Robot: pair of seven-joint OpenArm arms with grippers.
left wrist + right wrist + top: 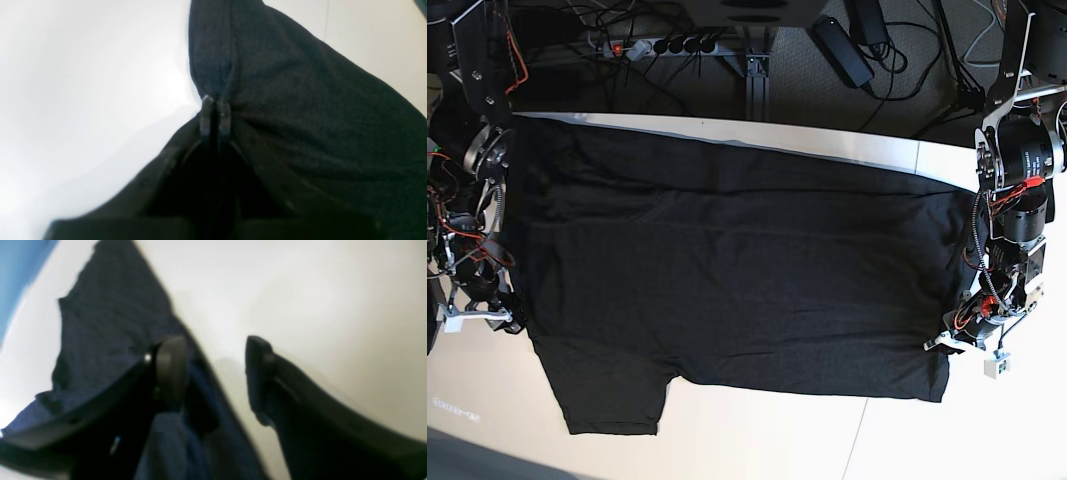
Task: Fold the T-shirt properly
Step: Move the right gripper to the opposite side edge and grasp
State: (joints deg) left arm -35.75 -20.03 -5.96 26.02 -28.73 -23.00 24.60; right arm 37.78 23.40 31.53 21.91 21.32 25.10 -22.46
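The black T-shirt (727, 260) lies spread flat across the white table, plain side up, with no print showing. One sleeve (617, 400) points toward the near edge. My left gripper (947, 340) is at the shirt's right edge. In the left wrist view it (215, 113) is shut on a pinched fold of the black fabric (300, 110). My right gripper (512, 320) is at the shirt's left edge. In the right wrist view it (215, 373) is open, with one finger (171, 370) over the shirt (110, 323) and the other over bare table.
Bare white table (807, 440) shows along the near side and as a strip at the far edge (857, 145). A power strip (652, 45) and cables lie beyond the table. A blue surface (20, 266) shows past the table's edge.
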